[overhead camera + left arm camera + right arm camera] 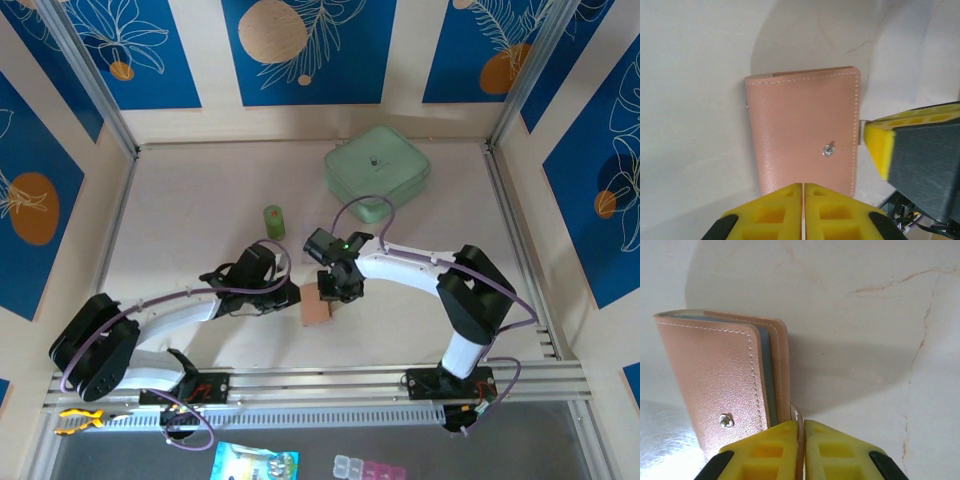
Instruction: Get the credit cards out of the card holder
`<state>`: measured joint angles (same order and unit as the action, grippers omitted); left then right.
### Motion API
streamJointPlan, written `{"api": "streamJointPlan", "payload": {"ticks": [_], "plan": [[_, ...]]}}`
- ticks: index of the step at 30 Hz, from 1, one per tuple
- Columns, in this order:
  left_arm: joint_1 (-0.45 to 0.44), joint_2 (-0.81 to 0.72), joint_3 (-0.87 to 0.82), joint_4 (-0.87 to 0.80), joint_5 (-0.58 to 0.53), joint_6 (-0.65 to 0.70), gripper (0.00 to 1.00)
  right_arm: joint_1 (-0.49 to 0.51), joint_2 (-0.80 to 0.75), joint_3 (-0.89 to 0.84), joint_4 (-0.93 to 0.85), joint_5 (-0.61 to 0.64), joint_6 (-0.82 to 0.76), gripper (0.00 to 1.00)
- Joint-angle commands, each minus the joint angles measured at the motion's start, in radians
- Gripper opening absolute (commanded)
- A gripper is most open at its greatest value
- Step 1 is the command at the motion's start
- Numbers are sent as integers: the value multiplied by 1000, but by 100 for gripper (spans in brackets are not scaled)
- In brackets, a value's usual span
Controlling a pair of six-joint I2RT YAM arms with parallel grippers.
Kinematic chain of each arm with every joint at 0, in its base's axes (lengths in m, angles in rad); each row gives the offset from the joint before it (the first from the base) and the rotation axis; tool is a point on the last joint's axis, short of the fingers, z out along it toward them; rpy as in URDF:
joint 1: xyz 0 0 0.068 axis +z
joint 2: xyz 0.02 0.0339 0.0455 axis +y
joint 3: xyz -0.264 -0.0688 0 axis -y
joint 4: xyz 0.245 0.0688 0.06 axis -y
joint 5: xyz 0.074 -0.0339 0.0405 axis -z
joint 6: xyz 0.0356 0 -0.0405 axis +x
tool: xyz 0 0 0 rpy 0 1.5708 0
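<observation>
The card holder [316, 308] is a tan-pink wallet lying folded between my two grippers, its snap stud [828, 149] facing up. My left gripper [804, 186] is shut, its yellow tips over the wallet's near edge [802, 135]. My right gripper [801, 424] is shut on a thin tan strap that sticks out from the wallet's open edge [715, 375]. A grey-blue inner layer [766, 375] shows between the covers. The credit cards are hidden inside. In the top view both grippers [290, 295] [335, 292] meet at the wallet. A right finger [880, 147] shows beside the wallet's right edge.
A pale green lidded plastic box [377, 167] stands at the back right. A small green cylinder [273, 221] stands behind the left gripper. Metal frame posts and patterned walls enclose the table. An aluminium rail [330, 385] runs along the near edge.
</observation>
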<state>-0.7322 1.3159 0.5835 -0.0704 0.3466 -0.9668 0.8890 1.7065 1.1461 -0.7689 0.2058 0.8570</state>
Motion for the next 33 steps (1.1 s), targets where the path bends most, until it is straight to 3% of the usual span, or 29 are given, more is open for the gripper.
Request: {"api": "streamJointPlan", "payload": {"ticks": [1,9,16,33], "plan": [[9,5,44,-45,0,23,9,6,-37,43,-65,-5,-4,12],[13,-6,77,-53,22,45,9,8,-83,57,-91,-4,19,11],[14,-33,77,-102,-25,94,11,16,-119,50,-71,19,19,11],[16,-145,72,-175,-69,116,12,59,-86,103,-6,2,-40,12]]}}
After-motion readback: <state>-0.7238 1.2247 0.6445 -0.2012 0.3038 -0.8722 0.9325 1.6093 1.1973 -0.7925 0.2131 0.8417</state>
